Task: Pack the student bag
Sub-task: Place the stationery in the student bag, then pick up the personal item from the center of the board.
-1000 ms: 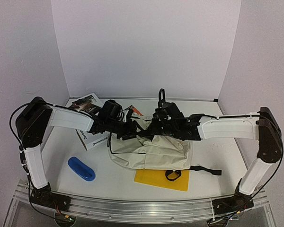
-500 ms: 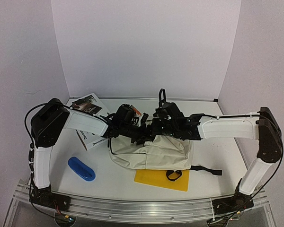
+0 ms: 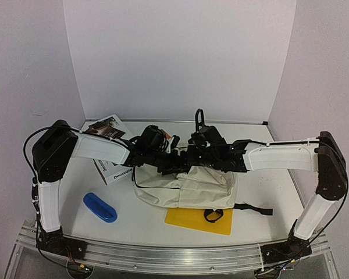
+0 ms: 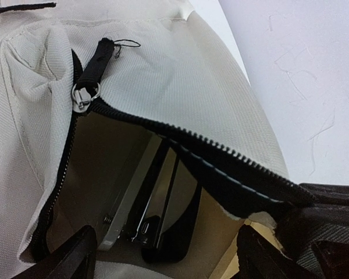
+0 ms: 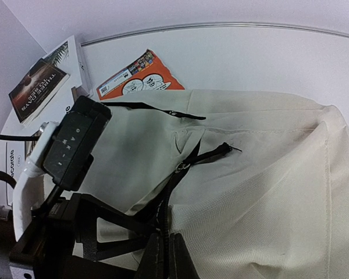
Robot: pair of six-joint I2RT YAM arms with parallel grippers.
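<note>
Well, the student bag (image 3: 189, 187) lies long axis nine-to-three o'clock, mouth toward twelve, half hidden beneath the arms; left gripper (image 4: 164, 250) fingers spread, right gripper (image 5: 164, 256) pinching its zipper edge.

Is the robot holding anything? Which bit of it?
The right end effector pinches the student bag by the zippered edge of its opening. The left end effector sits open at that opening, holding nothing.

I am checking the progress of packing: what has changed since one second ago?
The left gripper moved right, to the open mouth of the student bag, jaws open. The right gripper stayed shut on the bag's zipper edge. The bag, blue case and yellow folder did not move.
</note>
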